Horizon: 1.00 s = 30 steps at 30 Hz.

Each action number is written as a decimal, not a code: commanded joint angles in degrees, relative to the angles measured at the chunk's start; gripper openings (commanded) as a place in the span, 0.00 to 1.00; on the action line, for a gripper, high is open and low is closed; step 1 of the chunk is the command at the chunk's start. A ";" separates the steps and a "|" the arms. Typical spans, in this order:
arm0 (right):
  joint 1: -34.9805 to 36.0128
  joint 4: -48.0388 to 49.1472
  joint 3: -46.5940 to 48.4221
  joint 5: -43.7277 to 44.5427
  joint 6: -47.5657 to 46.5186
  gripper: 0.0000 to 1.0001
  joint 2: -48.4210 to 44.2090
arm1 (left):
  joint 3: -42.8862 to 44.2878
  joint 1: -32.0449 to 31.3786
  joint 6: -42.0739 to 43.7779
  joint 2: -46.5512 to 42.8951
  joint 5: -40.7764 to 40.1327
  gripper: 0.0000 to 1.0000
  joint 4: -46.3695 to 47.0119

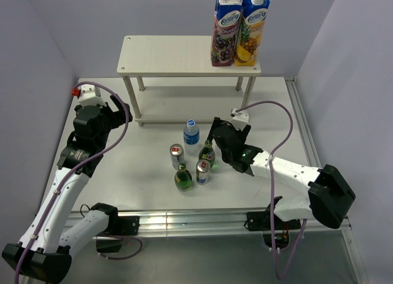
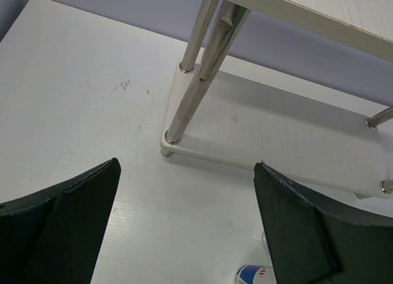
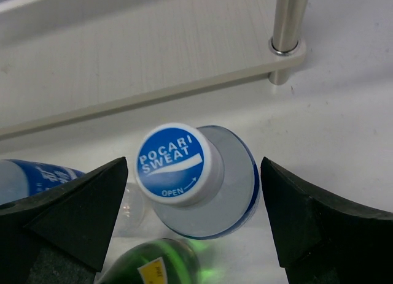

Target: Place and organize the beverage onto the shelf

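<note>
Cream-white shelf: back of table, two juice cartons on its top board's right end. My right claw: spread wide, flanking a blue-capped bottle (Pocari Sweat). My left claw: likewise spread, gripping nothing.

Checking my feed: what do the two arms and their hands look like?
Left arm and right arm match: white links, black joints. A purple-grey cable loops along each. The left hand and right hand are black, with broad wedge-shaped fingers. A small green light glows near the right wrist.
</note>
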 commanded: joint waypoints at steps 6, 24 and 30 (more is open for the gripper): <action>-0.87 -3.87 1.47 2.18 0.96 0.93 3.49 | 0.14 0.21 1.05 -0.84 0.80 0.97 0.22; -1.22 -12.03 9.45 6.75 -2.81 0.00 0.00 | 0.22 0.21 1.05 -0.93 0.10 0.97 -0.04; -1.22 -22.57 30.25 3.95 -11.42 0.00 -2.50 | 0.31 0.21 0.97 -1.11 -0.52 0.97 -0.13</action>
